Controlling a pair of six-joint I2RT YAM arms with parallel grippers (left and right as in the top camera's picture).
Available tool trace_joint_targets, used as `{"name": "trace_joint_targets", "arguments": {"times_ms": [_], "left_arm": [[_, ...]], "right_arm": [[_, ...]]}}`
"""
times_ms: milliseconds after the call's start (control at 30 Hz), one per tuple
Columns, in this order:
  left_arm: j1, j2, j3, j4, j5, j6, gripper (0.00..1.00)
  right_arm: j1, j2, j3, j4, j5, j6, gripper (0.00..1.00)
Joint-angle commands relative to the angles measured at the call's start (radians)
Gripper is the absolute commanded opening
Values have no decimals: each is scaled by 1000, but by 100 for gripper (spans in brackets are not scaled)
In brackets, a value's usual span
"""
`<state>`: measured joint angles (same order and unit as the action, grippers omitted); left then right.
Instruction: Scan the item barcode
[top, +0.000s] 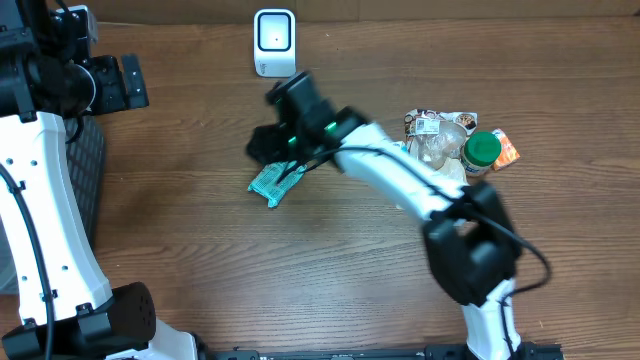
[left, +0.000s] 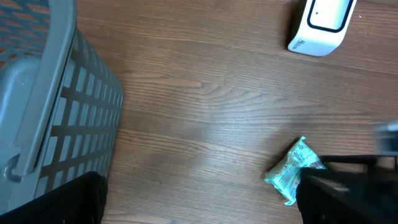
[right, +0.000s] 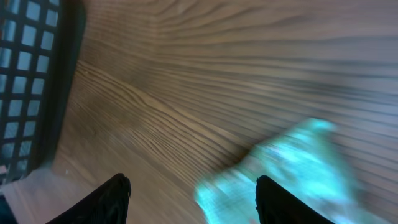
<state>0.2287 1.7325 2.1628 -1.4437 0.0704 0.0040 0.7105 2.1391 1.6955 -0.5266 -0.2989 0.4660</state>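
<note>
The small teal plastic packet (top: 268, 186) lies flat on the brown wooden table (top: 200, 250), near the middle. The right gripper (right: 191, 184) is just above it, right on top of its far end. The packet's long side seems to run from near-left to far-right, with the near-left end poking out from under the gripper. The white box-shaped scanner (top: 274, 42) stands at the far edge, almost straight behind the packet.

The right arm is much nearer to the packet. The left gripper (top: 128, 82) is well away on the far left, by the grey plastic basket (left: 56, 106). It is wide open and holds nothing.

The right gripper's two fingers (right: 115, 199) stand apart. The packet sits below them, close to one finger. It looks blurry, but the fingers are not squeezing it. I think they must close on it next.
</note>
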Motion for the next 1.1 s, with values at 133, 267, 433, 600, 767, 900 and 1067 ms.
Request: {"name": "trace_joint_targets", "arguments": {"times_ms": [133,267,433,600,767,900,1067], "left_arm": [[-6,-4,18,4,-3,19,99],[-6,-4,18,4,-3,19,99],[-6,-4,18,4,-3,19,99],[-6,-4,18,4,-3,19,100],[-6,-4,18,4,-3,19,100],[-6,-4,18,4,-3,19,100],[-6,-4,18,4,-3,19,99]], "right_arm": [[102,117,5,72,89,88,63],[106,109,8,-32,88,87,60],[61,51,8,-240,88,81,57],[7,-38,8,-364,75,5,57],[-38,-161,8,-423,55,-74,59],[-91,-238,8,-488,126,-82,62],[-177,-251,7,-571,168,-82,65]]}}
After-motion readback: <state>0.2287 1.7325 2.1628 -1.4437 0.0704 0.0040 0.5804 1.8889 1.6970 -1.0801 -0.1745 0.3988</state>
